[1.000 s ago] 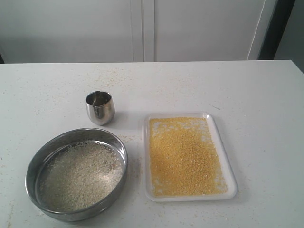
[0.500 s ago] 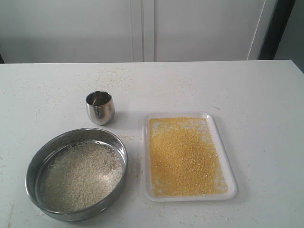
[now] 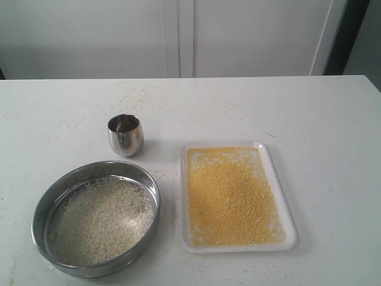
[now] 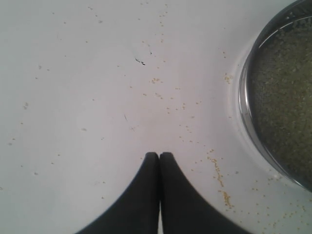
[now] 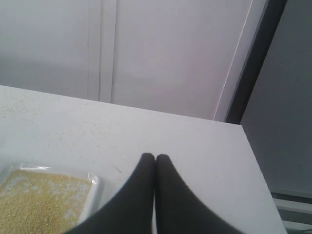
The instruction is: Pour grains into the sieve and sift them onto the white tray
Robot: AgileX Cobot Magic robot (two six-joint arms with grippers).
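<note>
Left gripper [image 4: 159, 155] down-facing; right gripper [image 5: 155, 157] forward-facing

A flat white table [image 3: 321, 113] with a faintly speckled top carries three things. The landmark is a flat rectangular white plastic tray [image 3: 183, 196] with rounded corners and a low rim. Just left of the tray, not touching it, sits a wide, shallow round stainless-steel sieve [image 3: 40, 211]. Beyond the tray's far left corner a small rounded steel cup [image 3: 125, 137] stands upright. Loose yellow grains [image 3: 159, 174] lie scattered on the bare top between tray and sieve.

Lab-like room: white table [image 3: 333, 119], blank wall panels [image 3: 250, 36]
</note>
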